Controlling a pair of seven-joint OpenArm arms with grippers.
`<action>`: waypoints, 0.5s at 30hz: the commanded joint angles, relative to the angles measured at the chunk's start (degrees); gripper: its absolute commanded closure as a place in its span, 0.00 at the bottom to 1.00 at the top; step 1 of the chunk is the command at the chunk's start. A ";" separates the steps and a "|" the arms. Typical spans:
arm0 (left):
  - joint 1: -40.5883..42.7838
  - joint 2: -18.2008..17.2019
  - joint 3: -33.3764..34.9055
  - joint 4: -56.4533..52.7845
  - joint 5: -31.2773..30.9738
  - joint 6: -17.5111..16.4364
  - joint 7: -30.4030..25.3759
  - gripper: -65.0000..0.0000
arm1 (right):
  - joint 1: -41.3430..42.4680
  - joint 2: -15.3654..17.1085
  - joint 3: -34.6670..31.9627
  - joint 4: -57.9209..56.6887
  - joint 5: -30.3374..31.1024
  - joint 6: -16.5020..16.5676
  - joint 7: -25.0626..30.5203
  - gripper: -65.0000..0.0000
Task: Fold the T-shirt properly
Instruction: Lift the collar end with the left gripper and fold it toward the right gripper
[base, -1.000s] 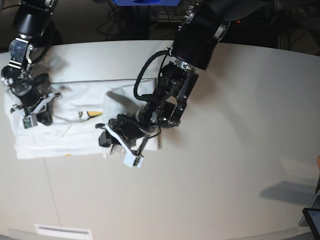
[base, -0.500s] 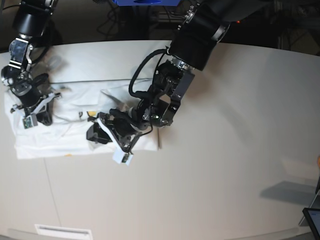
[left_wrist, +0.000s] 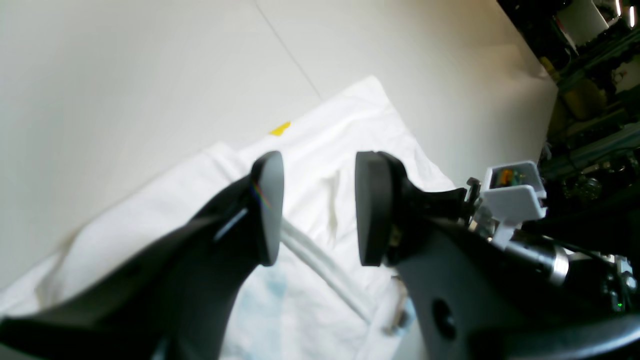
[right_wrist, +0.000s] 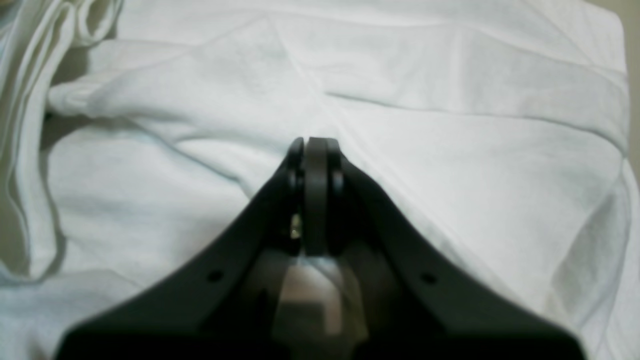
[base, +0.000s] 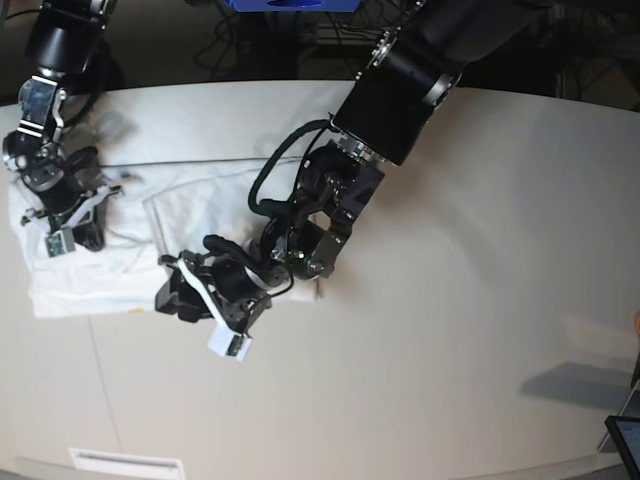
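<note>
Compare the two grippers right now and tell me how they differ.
The left gripper has its jaws apart with nothing between them; the right gripper has its jaws pressed together. The left gripper sits over the T-shirt at its near edge, mid-table; the right gripper sits at the shirt's left end in the base view. Both have black fingers and are over the white cloth.

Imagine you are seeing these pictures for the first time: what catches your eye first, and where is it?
The big black left arm, reaching across the middle of the pale table, its left claw open over the near edge of the T-shirt. Next, the white T-shirt itself, spread at the table's left side in the base view. There the right claw sits shut on the cloth.
</note>
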 joint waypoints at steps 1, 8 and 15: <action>-0.90 0.95 1.17 3.03 -1.09 -0.62 -1.18 0.63 | -0.13 0.48 -0.05 -0.19 -2.00 -0.06 -3.40 1.00; -0.46 -5.02 10.58 10.68 -0.74 -0.18 -1.62 0.69 | -0.13 0.48 -0.05 0.16 -2.00 -0.06 -3.40 1.00; 6.66 -7.83 10.14 13.23 12.36 7.29 -1.70 1.00 | -0.13 0.57 -0.05 0.16 -2.00 -0.06 -3.40 1.00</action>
